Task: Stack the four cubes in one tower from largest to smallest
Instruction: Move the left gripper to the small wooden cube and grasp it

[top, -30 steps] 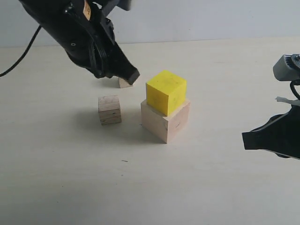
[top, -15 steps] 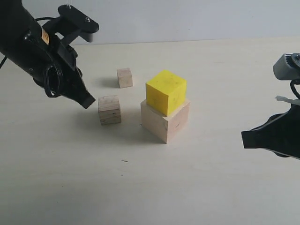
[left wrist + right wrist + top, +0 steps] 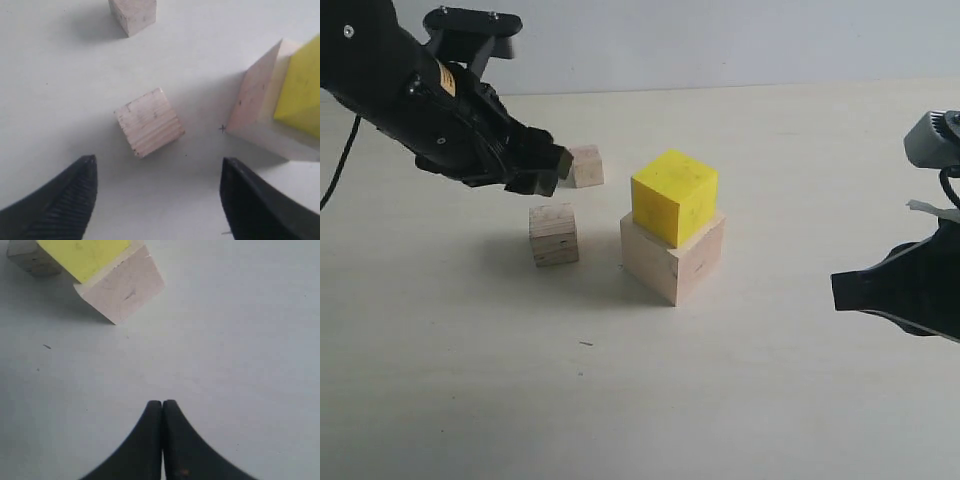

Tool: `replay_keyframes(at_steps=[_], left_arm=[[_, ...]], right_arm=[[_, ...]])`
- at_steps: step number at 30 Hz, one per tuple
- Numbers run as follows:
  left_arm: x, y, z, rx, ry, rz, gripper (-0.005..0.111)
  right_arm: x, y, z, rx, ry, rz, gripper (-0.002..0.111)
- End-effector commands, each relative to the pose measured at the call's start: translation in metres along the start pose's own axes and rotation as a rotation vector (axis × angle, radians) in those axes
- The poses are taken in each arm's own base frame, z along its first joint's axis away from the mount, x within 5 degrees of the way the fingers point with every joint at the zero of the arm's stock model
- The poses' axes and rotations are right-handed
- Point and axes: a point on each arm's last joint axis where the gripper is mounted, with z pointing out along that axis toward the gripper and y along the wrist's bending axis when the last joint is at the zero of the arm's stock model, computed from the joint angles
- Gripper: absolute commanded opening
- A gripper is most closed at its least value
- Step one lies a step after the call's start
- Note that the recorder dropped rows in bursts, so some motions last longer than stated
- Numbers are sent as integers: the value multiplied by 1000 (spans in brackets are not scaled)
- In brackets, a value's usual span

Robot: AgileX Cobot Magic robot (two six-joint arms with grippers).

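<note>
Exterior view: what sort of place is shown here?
Likely a robot lab bench: a pale tabletop, a plain wall behind it, and a black robot arm near a yellow cube.

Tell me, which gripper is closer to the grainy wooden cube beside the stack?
Left. The left gripper hovers open close above the grainy cube. The right gripper is shut and far off, beyond the yellow cube on the other side.
</note>
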Motion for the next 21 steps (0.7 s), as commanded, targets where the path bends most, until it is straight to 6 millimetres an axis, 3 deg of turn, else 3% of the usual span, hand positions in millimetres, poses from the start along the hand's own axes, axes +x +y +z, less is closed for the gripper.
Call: replay_keyframes(at_steps=[1, 13, 21], left_arm=[[-8, 0, 7, -6, -32, -104, 68], [-16, -3, 59, -40, 75, -231, 68], [-19, -2, 78, -59, 92, -245, 68]], right_arm=[[-2, 1, -1, -5, 3, 8, 0], [0, 1, -1, -5, 17, 11, 0], [4, 1, -1, 3, 60, 11, 0]])
